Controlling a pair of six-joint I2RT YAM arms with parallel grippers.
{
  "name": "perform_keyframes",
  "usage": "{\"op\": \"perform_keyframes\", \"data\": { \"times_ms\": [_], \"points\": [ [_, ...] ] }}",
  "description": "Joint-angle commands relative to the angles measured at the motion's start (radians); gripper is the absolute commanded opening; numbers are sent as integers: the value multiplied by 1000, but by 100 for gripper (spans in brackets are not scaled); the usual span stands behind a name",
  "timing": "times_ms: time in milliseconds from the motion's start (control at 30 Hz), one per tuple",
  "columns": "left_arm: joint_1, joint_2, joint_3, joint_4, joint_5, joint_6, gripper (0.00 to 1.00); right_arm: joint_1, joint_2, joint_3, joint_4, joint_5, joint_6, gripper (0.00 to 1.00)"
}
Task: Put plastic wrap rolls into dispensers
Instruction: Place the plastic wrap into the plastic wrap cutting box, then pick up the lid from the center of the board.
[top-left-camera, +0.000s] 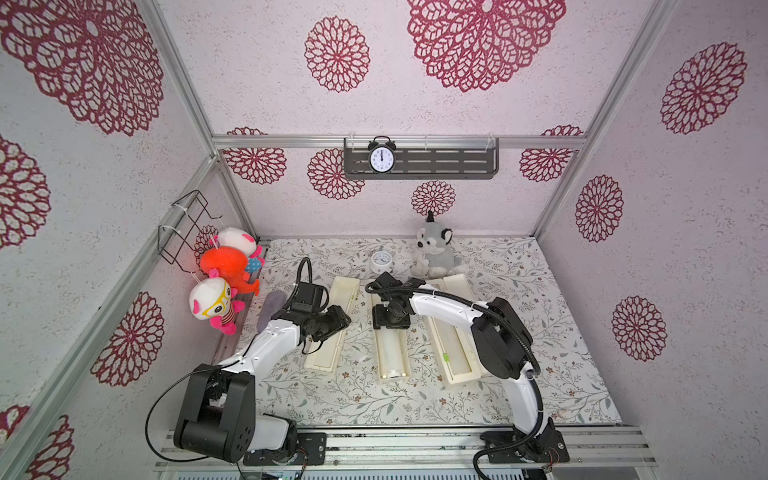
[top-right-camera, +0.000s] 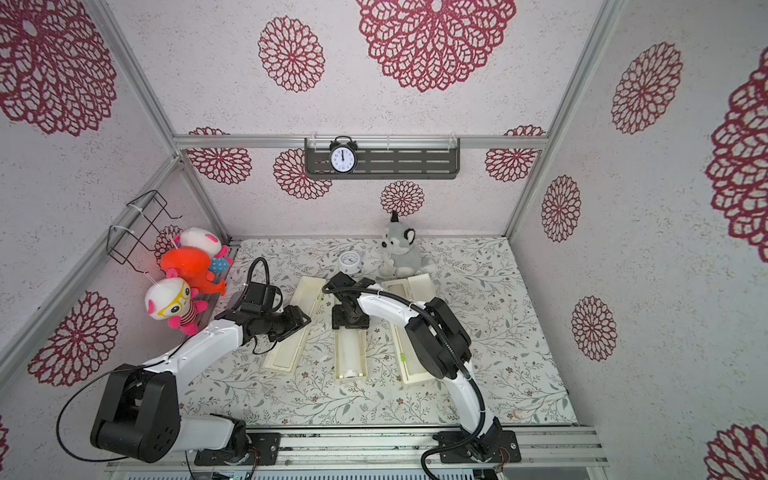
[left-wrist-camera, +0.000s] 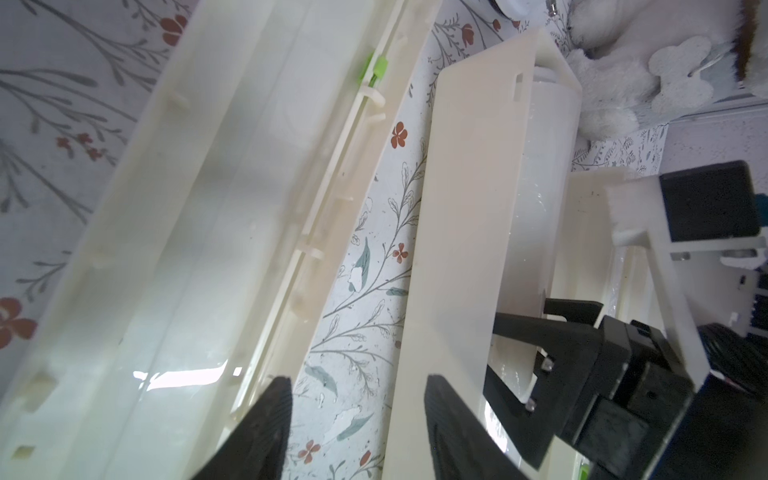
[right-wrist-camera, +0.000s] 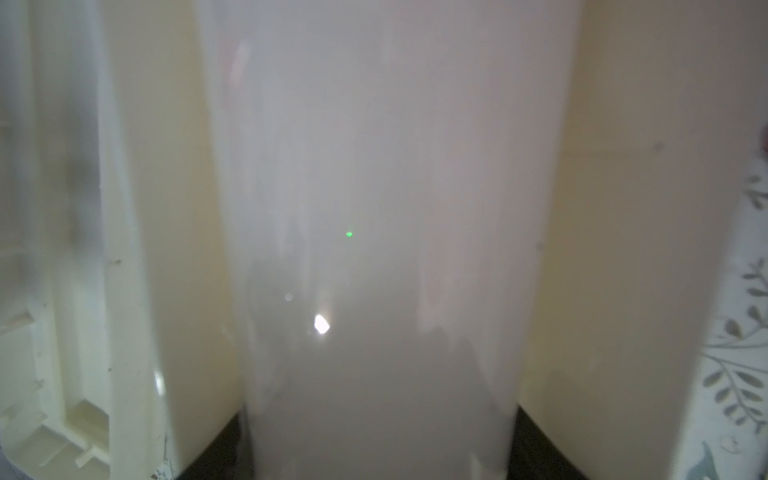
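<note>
Right wrist view: the right gripper (right-wrist-camera: 378, 453) clasps the plastic wrap roll (right-wrist-camera: 374, 208) across its width, low inside the middle dispenser (right-wrist-camera: 615, 249). It is probably light, stiff and slick, best pinched mid-length. The left gripper (left-wrist-camera: 357, 428) hangs half-open, empty, nearby.

The alarm clock (top-left-camera: 381, 159) on the wall shelf (top-left-camera: 449, 160) carries a ring of hour numerals. They are too small to read.
</note>
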Motion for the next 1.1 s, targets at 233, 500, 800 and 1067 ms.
{"op": "perform_keyframes", "data": {
  "times_ms": [233, 500, 800, 1067],
  "points": [
    [23, 1, -2, 34, 14, 7, 56, 27, -54, 130, -121, 129, -47, 83],
    [61, -24, 40, -57, -59, 54, 56, 25, -109, 133, -126, 199, -84, 85],
    [176, -30, 102, -167, -129, 143, 62, -14, -165, 121, -61, 175, -172, 84],
    [208, 96, 161, -196, -147, 278, 65, -95, -186, 99, 73, 29, -366, 84]
  ]
}}
